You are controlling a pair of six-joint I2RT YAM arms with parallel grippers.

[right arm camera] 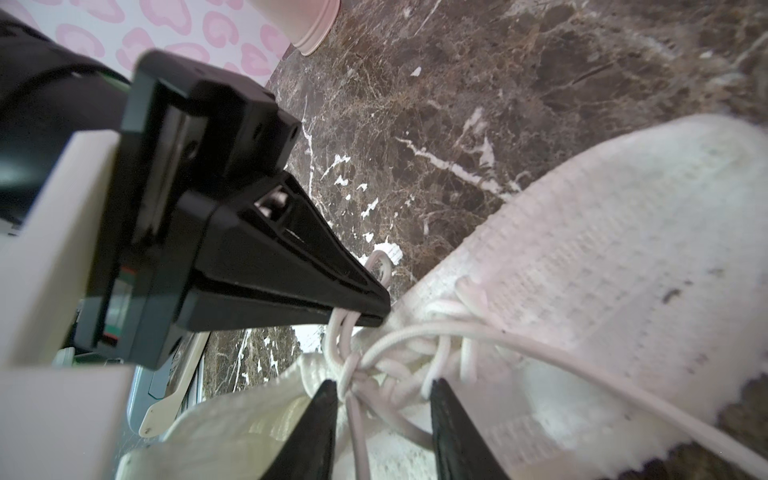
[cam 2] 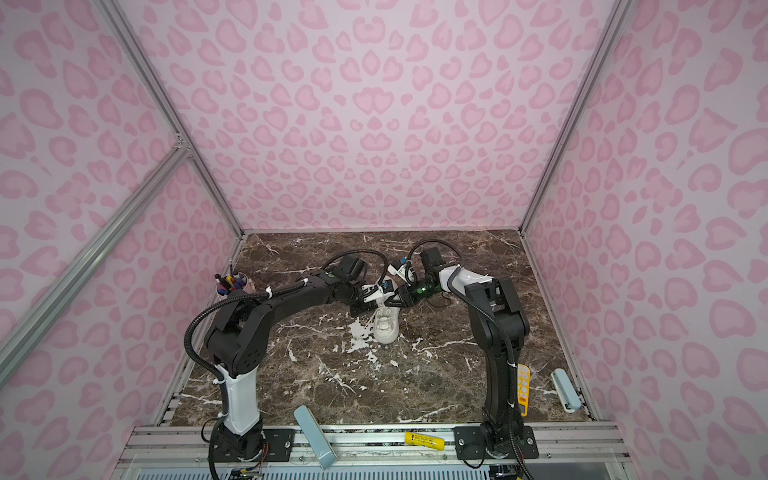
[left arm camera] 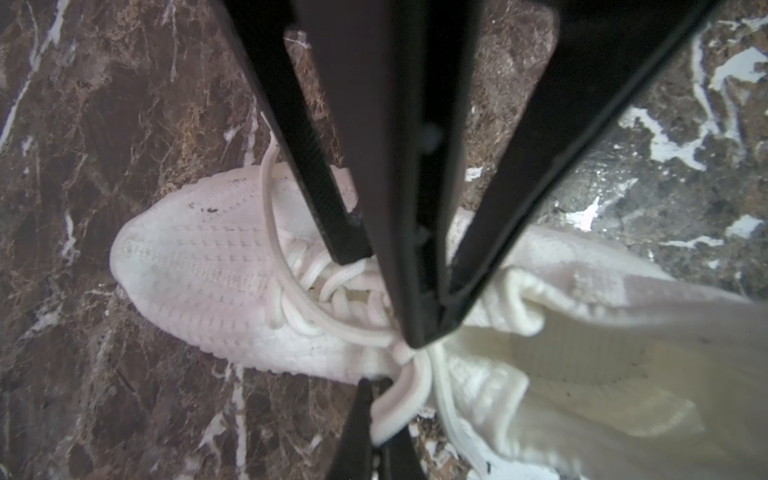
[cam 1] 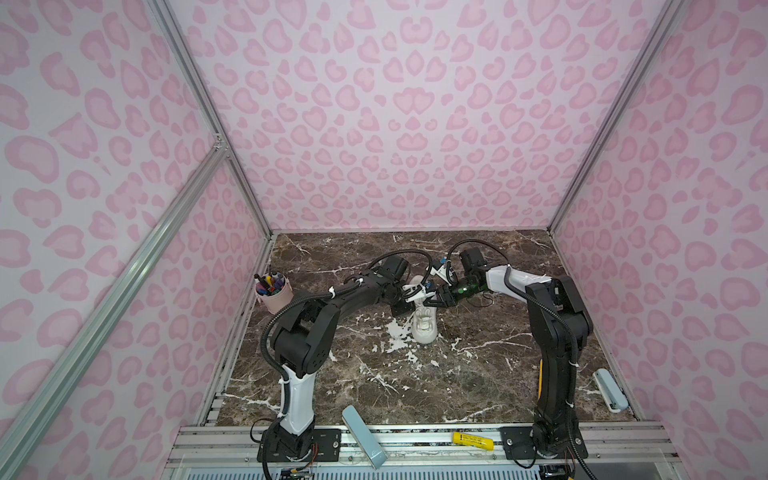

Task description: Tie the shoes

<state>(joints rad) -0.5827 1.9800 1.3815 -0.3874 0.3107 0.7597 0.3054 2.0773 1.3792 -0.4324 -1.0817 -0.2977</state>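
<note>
- Found a pale blue case [cam 1: 363,436] across the front rail, well short of the sneaker [cam 1: 424,328] heel; shut, so could not tell its contents.
- Noted a yellow tube [cam 1: 471,440] on the same rail, and a second pale blue case [cam 1: 609,390] well off to the right of the sneaker in both top views, likewise shut.
- Placed the sneaker midway across the marble table [cam 1: 374,386], between the arms, long axis running near to far: heel toward the arm bases, toe toward the back wall.
- Saw the left gripper [left arm camera: 417,340] over the sneaker's throat, clenched on a lace loop [right arm camera: 343,328] drawn up from the laces [left arm camera: 332,286].
- Saw the right gripper [right arm camera: 381,384] reaching in from the sneaker's opposite flank, jaws parted and straddling what looked like a half-formed knot [right arm camera: 357,370], though blur close to the lens left that unsure; nothing pinched.
- Judged the coming move to hinge on this: knot strands lying straight between the right jaws, tips of both grippers nearly meeting above the throat, likely pull across the sneaker's long axis.
- Farthest, found a pink cup [cam 1: 276,301] well to the left of the sneaker's toe, holding markers [cam 1: 270,284] upright.
</note>
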